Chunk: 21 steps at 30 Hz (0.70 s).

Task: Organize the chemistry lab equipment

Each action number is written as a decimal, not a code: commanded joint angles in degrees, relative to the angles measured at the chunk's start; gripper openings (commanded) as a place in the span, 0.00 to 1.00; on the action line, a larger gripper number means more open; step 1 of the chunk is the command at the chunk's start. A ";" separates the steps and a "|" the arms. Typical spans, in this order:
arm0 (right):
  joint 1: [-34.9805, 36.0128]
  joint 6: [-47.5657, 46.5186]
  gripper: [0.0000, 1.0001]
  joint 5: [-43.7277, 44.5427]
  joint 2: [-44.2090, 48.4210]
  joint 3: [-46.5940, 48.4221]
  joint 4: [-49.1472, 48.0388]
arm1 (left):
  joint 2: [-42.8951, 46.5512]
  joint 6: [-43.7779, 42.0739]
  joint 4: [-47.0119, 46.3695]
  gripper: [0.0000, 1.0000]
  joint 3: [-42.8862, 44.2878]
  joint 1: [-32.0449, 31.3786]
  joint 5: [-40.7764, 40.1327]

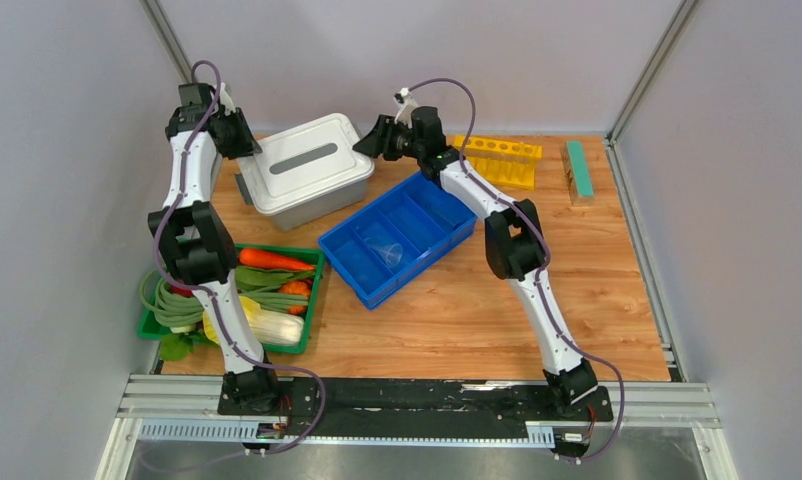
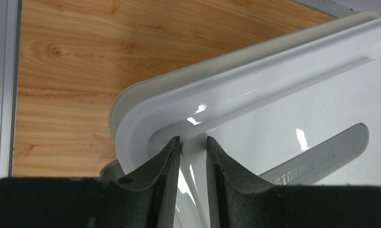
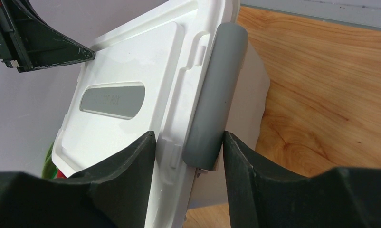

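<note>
A clear cup (image 1: 388, 250) lies in the blue divided tray (image 1: 432, 205). The other small lab items are at the back right. A white storage box (image 1: 317, 195) with its white lid (image 1: 305, 160) stands at the back left. My left gripper (image 1: 245, 140) is at the box's left end. In the left wrist view its tips (image 2: 193, 140) rest on the lid (image 2: 283, 109) a narrow gap apart, with nothing held between them. My right gripper (image 1: 372, 140) is at the box's right end. In the right wrist view (image 3: 188, 142) its jaws stand open around the grey latch (image 3: 217, 95) and the lid rim (image 3: 172, 128).
A green basket (image 1: 312, 300) of vegetables sits at the front left. A yellow rack (image 1: 497, 158) and a green block (image 1: 579, 168) are at the back right. A grey latch (image 2: 110, 172) hangs at the box's left end. Bare wood (image 1: 537, 290) lies front right.
</note>
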<state>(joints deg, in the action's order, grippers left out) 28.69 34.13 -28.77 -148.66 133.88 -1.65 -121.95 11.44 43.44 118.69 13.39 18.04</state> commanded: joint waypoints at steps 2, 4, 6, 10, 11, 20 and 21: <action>1.99 -5.21 0.57 -0.23 3.38 0.59 0.77 | -4.44 -1.94 8.41 0.34 3.19 -0.12 -4.15; 1.90 -5.21 0.81 1.17 3.46 1.29 1.38 | -3.91 -2.74 9.47 0.35 5.75 -0.12 -4.16; 1.90 -5.30 0.88 4.32 3.99 2.43 7.25 | -2.69 -2.92 10.43 0.37 7.59 -0.12 -3.46; 1.55 -5.21 0.91 7.15 8.20 0.60 9.92 | 1.35 -2.83 10.26 0.42 8.40 -0.12 -2.14; 1.55 -5.39 0.91 7.68 9.43 -0.80 9.65 | 2.32 -3.00 10.17 0.43 8.40 -0.12 -1.96; 1.81 -11.80 0.89 10.84 17.96 -6.35 13.33 | 4.79 -1.16 6.05 0.47 6.64 -0.12 1.46; 1.90 -12.68 0.86 11.11 18.66 -6.96 14.12 | 4.88 -0.81 5.69 0.46 6.38 -0.12 1.90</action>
<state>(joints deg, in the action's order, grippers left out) 30.00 26.30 -20.21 -136.18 128.38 10.33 -121.36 9.80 51.75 124.99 13.21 17.08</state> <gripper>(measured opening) 0.904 0.469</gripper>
